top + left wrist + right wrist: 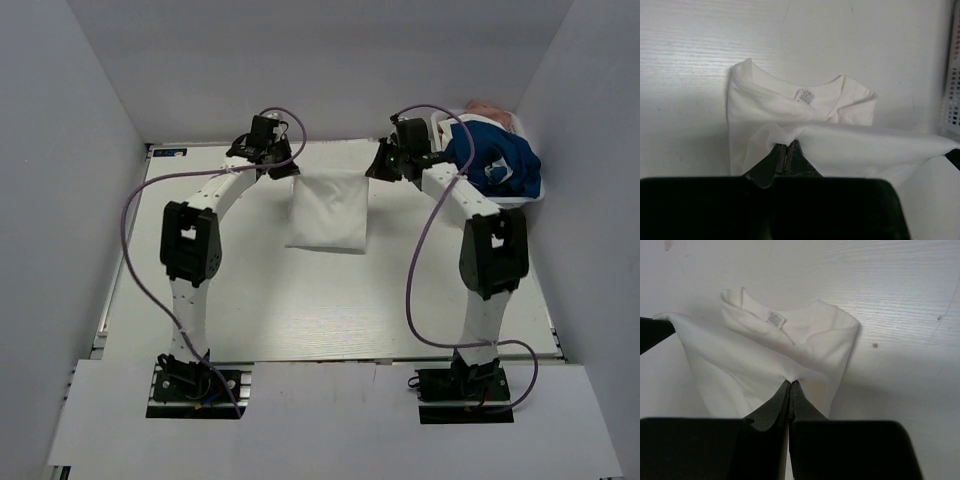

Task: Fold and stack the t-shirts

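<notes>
A pale, wood-grained table (300, 310) fills the middle, with 3 plain white walls (300, 60) on its left, far and right sides. At the far right corner stands 1 white lattice-sided basket (952, 85), with something pinkish (490, 108) at its far side. A white board (320, 420) spans the near edge.

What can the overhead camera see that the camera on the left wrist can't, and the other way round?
Only the overhead view: both arms whole, and the blue t-shirt heaped at the far right. Only the left wrist view: the neck label inside the collar, and cloth bunched between the shut fingers. Both: the white t-shirt, pinched by the left gripper.
</notes>
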